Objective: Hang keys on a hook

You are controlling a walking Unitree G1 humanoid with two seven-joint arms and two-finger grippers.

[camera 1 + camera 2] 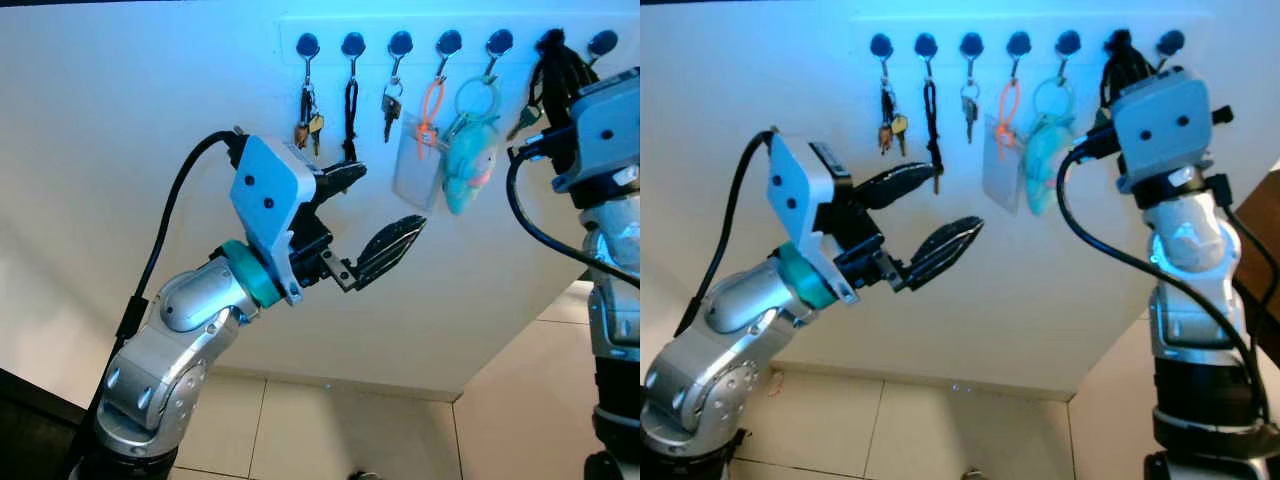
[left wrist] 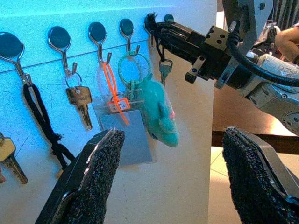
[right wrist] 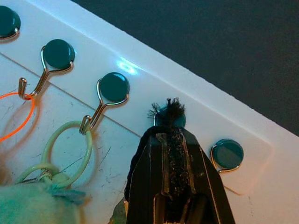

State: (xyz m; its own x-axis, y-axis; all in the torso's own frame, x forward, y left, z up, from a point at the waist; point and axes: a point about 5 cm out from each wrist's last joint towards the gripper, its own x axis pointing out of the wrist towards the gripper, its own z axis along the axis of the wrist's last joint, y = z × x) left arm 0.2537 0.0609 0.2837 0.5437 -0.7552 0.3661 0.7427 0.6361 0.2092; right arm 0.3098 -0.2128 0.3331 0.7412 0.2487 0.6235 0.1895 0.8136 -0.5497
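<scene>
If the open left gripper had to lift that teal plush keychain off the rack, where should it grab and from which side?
Probably by the pale green ring, not the soft teal plush. The ring hangs on its hook, so the left gripper would come from the front, pinch the ring's lower arc and lift it up over the hook tip.

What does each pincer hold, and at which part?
The right pincer is shut on a black cord loop at the sixth hook, with a key below. The left pincer holds nothing.

head stereo views face the hook rail (image 1: pixel 450 40) from the front; both wrist cameras look close at it.
</scene>
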